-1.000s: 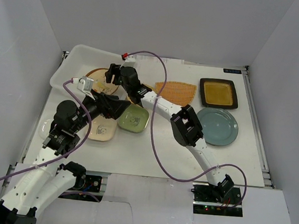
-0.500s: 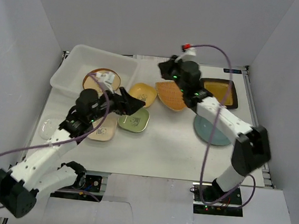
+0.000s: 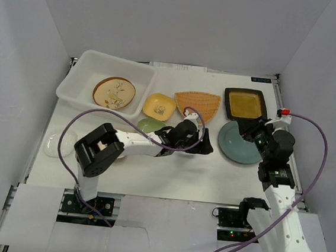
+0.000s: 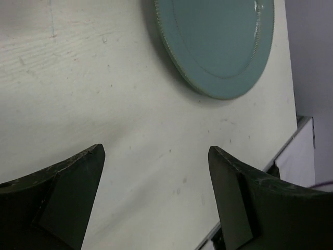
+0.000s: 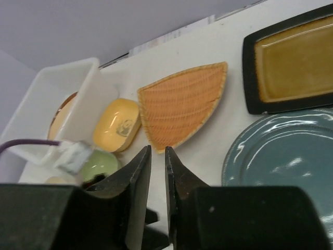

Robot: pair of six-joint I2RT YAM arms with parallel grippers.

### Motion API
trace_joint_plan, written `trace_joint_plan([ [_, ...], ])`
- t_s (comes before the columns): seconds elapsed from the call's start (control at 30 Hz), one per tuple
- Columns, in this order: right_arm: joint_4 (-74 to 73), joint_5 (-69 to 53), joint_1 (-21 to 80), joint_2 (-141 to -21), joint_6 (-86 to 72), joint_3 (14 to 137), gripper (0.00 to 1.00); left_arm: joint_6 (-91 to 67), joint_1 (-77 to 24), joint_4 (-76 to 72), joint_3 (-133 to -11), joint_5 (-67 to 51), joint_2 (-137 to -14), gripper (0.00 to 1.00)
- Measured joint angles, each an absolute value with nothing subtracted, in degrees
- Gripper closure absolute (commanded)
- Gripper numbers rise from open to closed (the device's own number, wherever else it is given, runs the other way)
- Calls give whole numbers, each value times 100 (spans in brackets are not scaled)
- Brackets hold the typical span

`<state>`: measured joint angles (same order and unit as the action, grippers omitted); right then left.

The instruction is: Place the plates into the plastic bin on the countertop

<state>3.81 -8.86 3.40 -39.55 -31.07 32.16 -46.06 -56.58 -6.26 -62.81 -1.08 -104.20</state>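
White walls close in a flat white countertop (image 3: 151, 172). The translucent plastic bin (image 3: 80, 76) sits at its far left corner with one round, brown-rimmed patterned plate (image 3: 114, 92) lying flat inside. The left gripper (image 4: 156, 151) hangs wide open and empty over bare surface, just short of the glossy blue plate (image 4: 218, 47), probably lining up on its ridged rim. The right gripper (image 5: 157, 153) is nearly closed on nothing and faces the ribbed orange fan-shaped plate (image 5: 182, 104).

Glossy glazed blue plate (image 4: 218, 47), ribbed orange fan plate (image 5: 182, 107), translucent plastic bin (image 3: 76, 81), matt white countertop (image 4: 78, 104)
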Motion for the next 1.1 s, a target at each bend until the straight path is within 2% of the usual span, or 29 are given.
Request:
trace_joint_plan([
  [0.03, 311, -982, 344, -3830, -3118, 3212, 69, -4724, -5704, -733, -6434, 16, -10711, 9],
  [0.17, 56, -1227, 534, -3494, -3089, 3251, 67, -5113, -5861, -1046, -7052, 436, -11642, 10],
  [0.27, -148, -1315, 696, -3374, -3087, 3350, 67, -5323, -5946, -1278, -7675, 666, -12234, 19],
  [0.37, -248, -1400, 814, -3271, -3100, 3409, 67, -5454, -6025, -1431, -8270, 873, -12757, 22],
  [0.47, -274, -1479, 891, -3173, -3142, 3409, 66, -5551, -6097, -1498, -8652, 1129, -13069, 27],
  [0.57, -272, -1553, 952, -3103, -3225, 3409, 67, -5671, -6117, -1487, -8818, 1361, -13207, 35],
  [0.63, -272, -1601, 989, -3068, -3282, 3409, 67, -5756, -6125, -1531, -8901, 1468, -13314, 49],
  [0.67, -270, -1638, 1007, -3059, -3315, 3406, 67, -5787, -6125, -1564, -8910, 1514, -13356, 69],
  [0.73, -263, -1673, 1028, -3050, -3356, 3395, 67, -5885, -6125, -1616, -8882, 1605, -13406, 97],
  [0.77, -274, -1686, 1035, -3046, -3385, 3385, 66, -6025, -6125, -1699, -8855, 1634, -13430, 100],
  [0.9, -287, -1693, 1059, -3046, -3417, 3385, 66, -6381, -6073, -2344, -8573, 1612, -13294, 100],
  [1.0, -224, -1693, 1059, -3050, -3439, 3341, 66, -6372, -6132, -2655, -7870, 1610, -12884, 100],
  [1.1, -148, -1710, 1059, -3144, -3483, 3293, 62, -6246, -6193, -2910, -6982, 1581, -12278, 100],
])
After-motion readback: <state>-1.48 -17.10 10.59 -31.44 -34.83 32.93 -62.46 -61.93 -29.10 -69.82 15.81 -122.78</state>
